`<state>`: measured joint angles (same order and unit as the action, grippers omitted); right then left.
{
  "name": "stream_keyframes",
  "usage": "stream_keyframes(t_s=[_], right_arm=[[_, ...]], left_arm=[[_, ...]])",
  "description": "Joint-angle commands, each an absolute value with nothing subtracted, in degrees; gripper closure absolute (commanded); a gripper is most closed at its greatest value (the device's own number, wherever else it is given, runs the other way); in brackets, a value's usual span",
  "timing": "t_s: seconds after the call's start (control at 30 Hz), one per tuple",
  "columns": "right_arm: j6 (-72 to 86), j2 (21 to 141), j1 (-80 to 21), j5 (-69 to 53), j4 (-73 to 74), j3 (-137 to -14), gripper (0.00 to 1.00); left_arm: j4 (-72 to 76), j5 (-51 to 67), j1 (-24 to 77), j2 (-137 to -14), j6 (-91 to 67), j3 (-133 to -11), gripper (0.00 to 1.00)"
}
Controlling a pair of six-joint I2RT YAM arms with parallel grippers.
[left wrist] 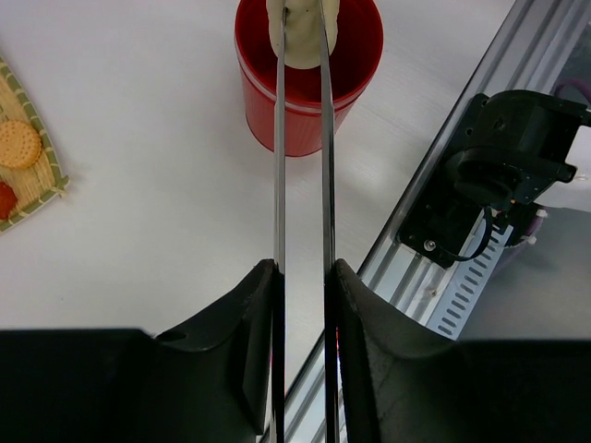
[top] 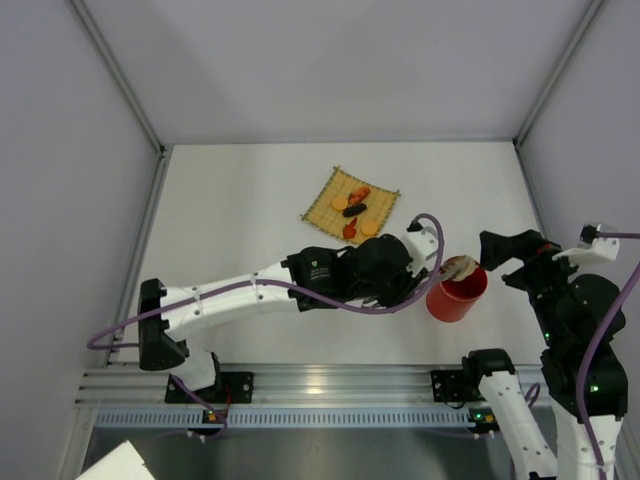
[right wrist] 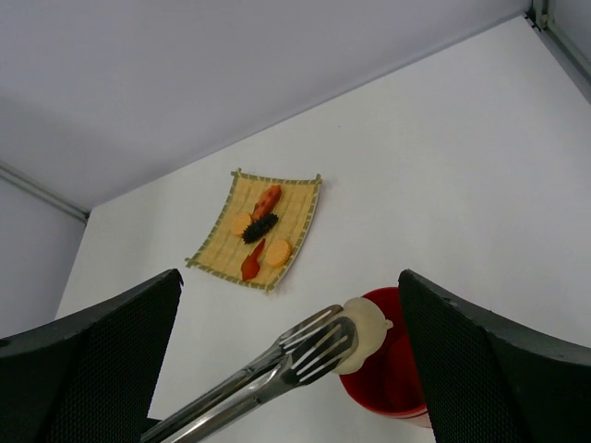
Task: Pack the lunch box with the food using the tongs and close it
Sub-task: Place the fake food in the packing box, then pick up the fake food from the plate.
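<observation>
The red lunch box (top: 457, 297) stands open on the table, right of centre. My left gripper (left wrist: 305, 272) is partly open and opening around the tongs (left wrist: 280, 166), both slim metal arms between its fingers. Between their tips the tongs (right wrist: 277, 365) pinch a white round food piece (right wrist: 367, 332) just above the lunch box's rim (right wrist: 397, 388). More food, orange, red, yellow and one dark piece (right wrist: 260, 227), lies on the yellow woven mat (top: 350, 205) behind. My right gripper (top: 497, 262) hovers open just right of the lunch box, nothing between its fingers.
An aluminium rail (top: 330, 385) runs along the table's near edge and carries both arm bases. The right arm's black base (left wrist: 499, 175) sits close beside the lunch box. Grey walls enclose the table on three sides.
</observation>
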<state>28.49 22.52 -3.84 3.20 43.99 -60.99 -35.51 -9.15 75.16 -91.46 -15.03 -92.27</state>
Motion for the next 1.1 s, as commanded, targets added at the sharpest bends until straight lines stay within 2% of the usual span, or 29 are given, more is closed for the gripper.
stream_keyframes(t_s=[0.0, 0.1, 0.33, 0.5, 0.7, 0.9, 1.07], right_arm=[[27.16, 22.41, -3.16, 5.27, 46.32, -63.9, 0.0], [26.72, 22.15, -3.16, 5.71, 46.67, -63.98, 0.0], [26.63, 21.88, -3.16, 5.89, 46.93, -63.81, 0.01], [26.81, 21.88, -3.08, 5.89, 46.85, -63.72, 0.0], [26.63, 21.88, -3.16, 5.98, 46.93, -63.9, 0.0], [26.37, 22.06, -3.08, 5.98, 47.11, -64.34, 0.01], [26.37, 22.15, -3.16, 5.71, 47.11, -64.42, 0.0]], left_arm=[[-30.67, -8.09, 75.41, -91.93, -14.68, -94.75, 0.65], [-30.67, -8.0, 75.41, -92.37, -14.85, -94.92, 0.63], [-30.94, -7.47, 75.41, -92.64, -14.68, -95.1, 0.49], [-30.94, -7.47, 75.41, -92.64, -14.5, -95.1, 0.44], [-30.23, -10.45, 75.41, -91.32, -14.68, -94.83, 0.45], [-33.57, -19.24, 74.54, -90.0, -14.24, -97.03, 0.45], [-35.95, -20.04, 64.46, -89.21, -17.4, -95.38, 0.45]])
